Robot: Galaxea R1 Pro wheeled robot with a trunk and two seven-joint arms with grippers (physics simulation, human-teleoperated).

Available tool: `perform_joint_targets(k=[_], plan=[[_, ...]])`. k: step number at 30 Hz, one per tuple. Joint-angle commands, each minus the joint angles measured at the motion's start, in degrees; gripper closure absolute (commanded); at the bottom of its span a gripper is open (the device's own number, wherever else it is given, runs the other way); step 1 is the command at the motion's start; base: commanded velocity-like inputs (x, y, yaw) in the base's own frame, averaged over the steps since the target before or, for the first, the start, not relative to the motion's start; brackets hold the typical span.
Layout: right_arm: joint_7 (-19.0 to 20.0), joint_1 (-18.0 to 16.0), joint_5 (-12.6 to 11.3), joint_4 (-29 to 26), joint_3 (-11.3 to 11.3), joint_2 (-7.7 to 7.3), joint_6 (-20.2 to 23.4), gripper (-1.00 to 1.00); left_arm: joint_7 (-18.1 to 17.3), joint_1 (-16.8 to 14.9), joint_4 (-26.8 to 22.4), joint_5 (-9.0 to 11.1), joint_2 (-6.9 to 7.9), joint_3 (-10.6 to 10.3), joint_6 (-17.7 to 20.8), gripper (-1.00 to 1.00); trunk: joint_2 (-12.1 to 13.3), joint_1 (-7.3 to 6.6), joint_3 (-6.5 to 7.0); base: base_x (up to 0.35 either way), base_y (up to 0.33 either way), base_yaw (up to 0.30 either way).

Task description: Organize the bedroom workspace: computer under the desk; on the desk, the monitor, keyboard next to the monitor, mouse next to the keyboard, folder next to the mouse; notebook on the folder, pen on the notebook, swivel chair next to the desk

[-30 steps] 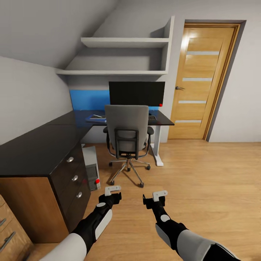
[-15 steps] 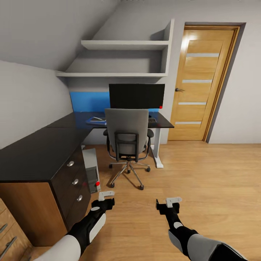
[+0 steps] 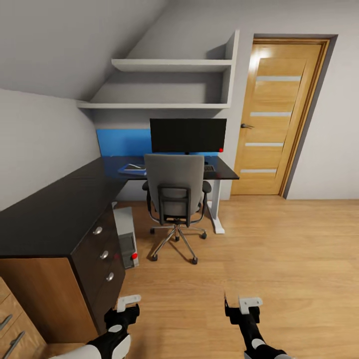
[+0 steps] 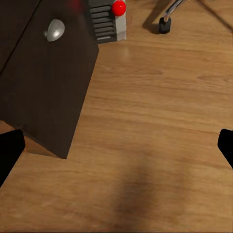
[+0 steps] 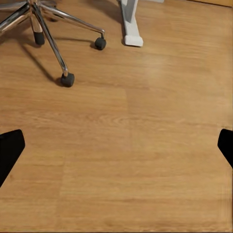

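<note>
The grey swivel chair (image 3: 174,187) stands pushed in at the black L-shaped desk (image 3: 55,209), its back toward me. Behind it the monitor (image 3: 188,134) stands on the desk. An end of the keyboard (image 3: 209,168) shows to the right of the chair back. The blue folder (image 3: 130,171) lies on the desk left of the chair, with the pale notebook (image 3: 134,166) on it. The pen and mouse cannot be made out. The computer (image 3: 127,237) stands on the floor beside the drawer unit (image 4: 43,73). My left gripper (image 3: 127,306) and right gripper (image 3: 242,309) hang open and empty above the floor.
A wooden door (image 3: 276,114) is shut at the right. White shelves (image 3: 169,65) hang above the desk. A light wooden dresser (image 3: 12,324) sits at the lower left. The chair's chrome base (image 5: 48,29) and the desk's white leg (image 5: 130,24) stand on the wooden floor (image 3: 279,249).
Both arms have drawn back toward me and spread apart, so the grippers sit lower in the head view. The whole picture has shifted slightly down, so the camera moved.
</note>
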Motion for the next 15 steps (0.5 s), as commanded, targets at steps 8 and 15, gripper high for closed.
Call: perform_joint_targets(k=[8,15], plan=[[-0.2,2.1,-0.2,0.1,0.5,-0.01,-0.1,-1.00,0.3,2.6,2.2,0.5,0.45,-0.4,-3.0,-1.00,3.2,-1.77,1.39,0.000,0.000,0.000],[-0.1,3.3,0.0,0.1,0.6,-0.19,0.0,-1.00,0.4,6.2,2.5,0.6,1.06,-0.3,-3.4,-1.00,6.0,-3.31,2.65,0.000,0.000,0.000]])
